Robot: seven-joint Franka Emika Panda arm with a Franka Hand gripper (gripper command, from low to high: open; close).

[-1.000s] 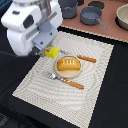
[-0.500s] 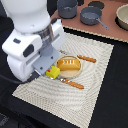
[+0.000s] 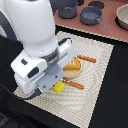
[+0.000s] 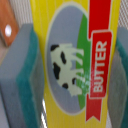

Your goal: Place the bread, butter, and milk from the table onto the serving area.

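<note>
Butter held over the striped placemat

The gripper [image 4: 64, 70] is clenched on the butter [image 4: 75, 65], a teal pad pressed to each side. The box hangs low over the serving area [image 3: 97, 75], just beside the plate [image 3: 75, 73] carrying the bread [image 3: 72, 65].

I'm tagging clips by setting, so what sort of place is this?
Probably a kitchen or dining tabletop, possibly simulated. A striped placemat is laid with orange-handled cutlery and bread, grey pots stand on a pinkish board behind, and the hand grips a butter box.
</note>
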